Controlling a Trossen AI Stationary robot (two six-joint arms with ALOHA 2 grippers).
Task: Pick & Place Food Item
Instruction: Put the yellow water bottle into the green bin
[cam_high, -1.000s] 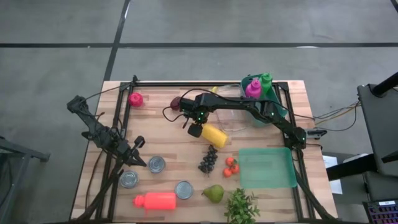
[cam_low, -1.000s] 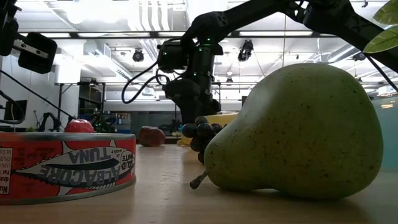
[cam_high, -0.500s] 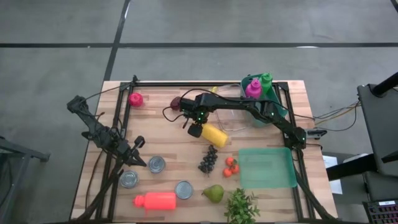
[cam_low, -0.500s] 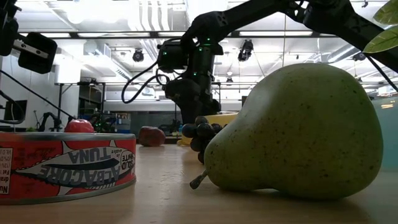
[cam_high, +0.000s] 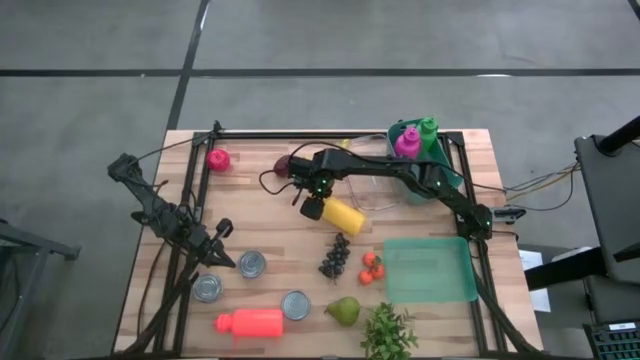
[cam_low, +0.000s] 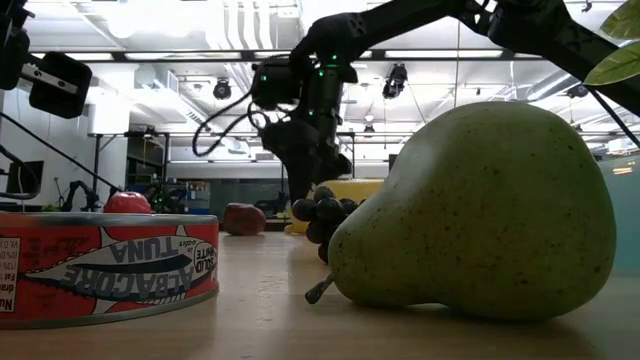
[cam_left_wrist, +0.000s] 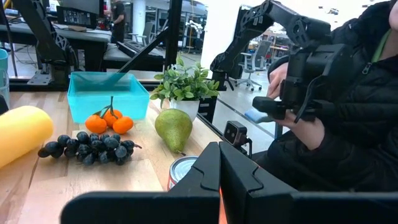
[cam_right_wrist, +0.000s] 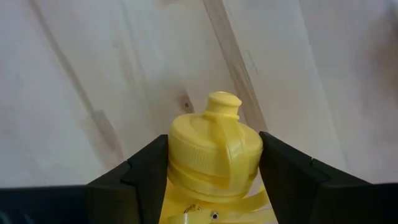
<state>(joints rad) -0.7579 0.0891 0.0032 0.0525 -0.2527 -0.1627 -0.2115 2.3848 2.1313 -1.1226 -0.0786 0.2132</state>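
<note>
My right gripper (cam_right_wrist: 214, 165) pinches the cap end of the yellow bottle (cam_high: 343, 216) in the middle of the table (cam_high: 260, 240). I should lift slowly and keep it level. My left gripper (cam_left_wrist: 219, 180) waits, pressed shut.

Robotics lab: other robot arms (cam_left_wrist: 261, 31), workbenches (cam_left_wrist: 68, 37) behind.

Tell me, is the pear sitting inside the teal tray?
No, the pear lies on the bare wooden table, left of the teal tray and apart from it.
</note>
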